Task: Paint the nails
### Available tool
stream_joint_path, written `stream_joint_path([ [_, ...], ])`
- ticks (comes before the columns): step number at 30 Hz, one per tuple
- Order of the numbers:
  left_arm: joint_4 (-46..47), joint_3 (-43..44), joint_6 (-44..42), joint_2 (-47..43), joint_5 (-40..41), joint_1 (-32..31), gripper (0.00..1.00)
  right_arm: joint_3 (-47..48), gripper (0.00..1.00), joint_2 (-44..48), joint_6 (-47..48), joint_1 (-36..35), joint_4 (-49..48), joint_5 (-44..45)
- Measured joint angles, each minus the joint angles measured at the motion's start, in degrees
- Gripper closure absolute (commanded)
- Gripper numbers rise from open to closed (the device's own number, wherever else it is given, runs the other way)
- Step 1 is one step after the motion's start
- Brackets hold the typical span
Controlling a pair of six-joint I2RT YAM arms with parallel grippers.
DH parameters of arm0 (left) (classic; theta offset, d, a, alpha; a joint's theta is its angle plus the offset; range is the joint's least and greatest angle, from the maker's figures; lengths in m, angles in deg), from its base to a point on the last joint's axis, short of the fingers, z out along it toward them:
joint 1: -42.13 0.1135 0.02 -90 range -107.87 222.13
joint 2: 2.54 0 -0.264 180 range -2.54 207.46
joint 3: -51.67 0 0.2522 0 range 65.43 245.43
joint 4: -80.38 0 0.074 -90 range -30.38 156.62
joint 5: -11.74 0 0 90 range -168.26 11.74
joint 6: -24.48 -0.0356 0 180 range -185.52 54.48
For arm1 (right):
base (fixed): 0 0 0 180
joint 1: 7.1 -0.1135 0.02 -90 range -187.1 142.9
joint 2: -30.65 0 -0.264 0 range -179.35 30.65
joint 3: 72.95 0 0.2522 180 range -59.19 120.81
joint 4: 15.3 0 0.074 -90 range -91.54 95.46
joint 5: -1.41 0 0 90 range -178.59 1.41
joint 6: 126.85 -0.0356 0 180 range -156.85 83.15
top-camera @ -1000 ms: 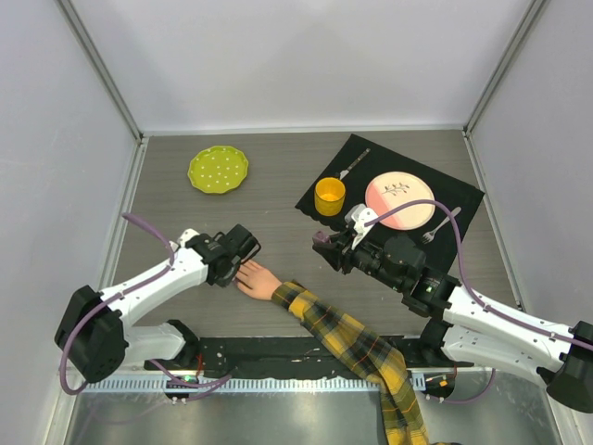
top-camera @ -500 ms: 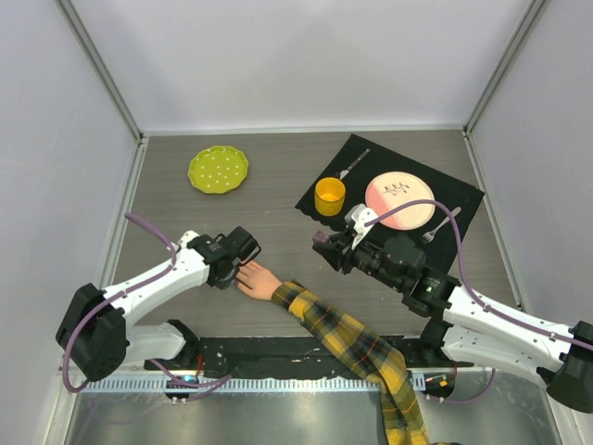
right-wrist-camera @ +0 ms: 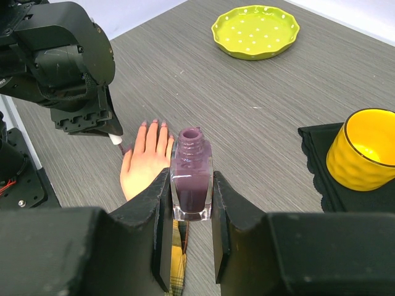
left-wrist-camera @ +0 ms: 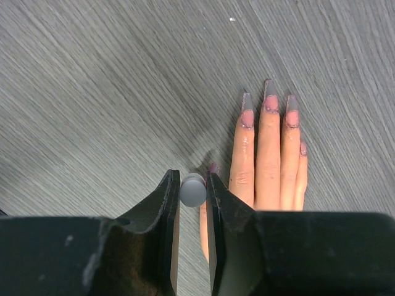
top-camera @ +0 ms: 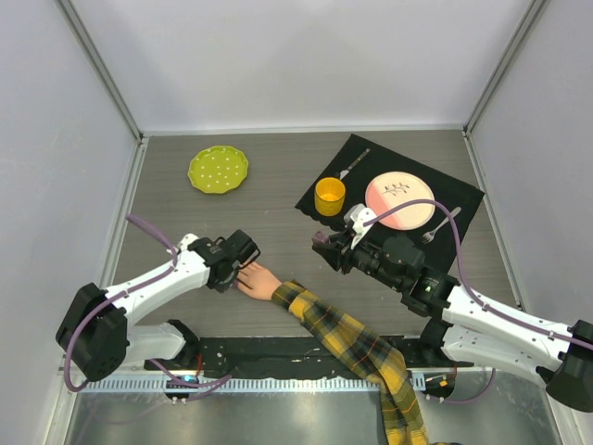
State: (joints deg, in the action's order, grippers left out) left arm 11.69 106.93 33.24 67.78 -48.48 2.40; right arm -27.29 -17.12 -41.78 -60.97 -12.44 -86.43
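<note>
Looking at the left gripper (left-wrist-camera: 192, 185), Ana: what is it pinching?

A small grey-white brush cap (left-wrist-camera: 192, 190), Ben, with the jaws pressed on it from both sides. The brush hangs below it toward the table (left-wrist-camera: 92, 92). In the right wrist view its tip seems to sit at the thumb side of the mannequin hand (left-wrist-camera: 268, 166).

And the nails (left-wrist-camera: 270, 102)?

They are at the far end of the fingers, ahead of the jaws and off to one side in the left wrist view. The fingers lie flat and close together, their long axis running straight away from that camera. From above, the hand points left out of the plaid sleeve (top-camera: 352, 343), with its fingertips under the left gripper. The thumb nail (left-wrist-camera: 213, 168) lies just beside the jaw nearer the fingers. I judge that is the nail the brush is working on.

Which arm is nearer?

The left, by far. The right gripper (right-wrist-camera: 191, 185) stands well apart to the right of the hand, nearer the yellow cup (right-wrist-camera: 364, 151). It is clamped on the purple polish bottle (right-wrist-camera: 191, 157), whose neck is open.

Anything different from a second ago?

Little. The left gripper has slid slightly toward the near edge of the table, along the fingertips toward the thumb. The right arm and its bottle have not moved.
</note>
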Motion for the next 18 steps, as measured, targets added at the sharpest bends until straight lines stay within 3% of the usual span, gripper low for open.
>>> stream_joint_path([
  [18, -1.36, 0.02, -0.85, -4.33, 2.16, 0.00, 1.00, 0.00, 0.99, -0.28, 0.00, 0.00, -0.70, -0.37],
])
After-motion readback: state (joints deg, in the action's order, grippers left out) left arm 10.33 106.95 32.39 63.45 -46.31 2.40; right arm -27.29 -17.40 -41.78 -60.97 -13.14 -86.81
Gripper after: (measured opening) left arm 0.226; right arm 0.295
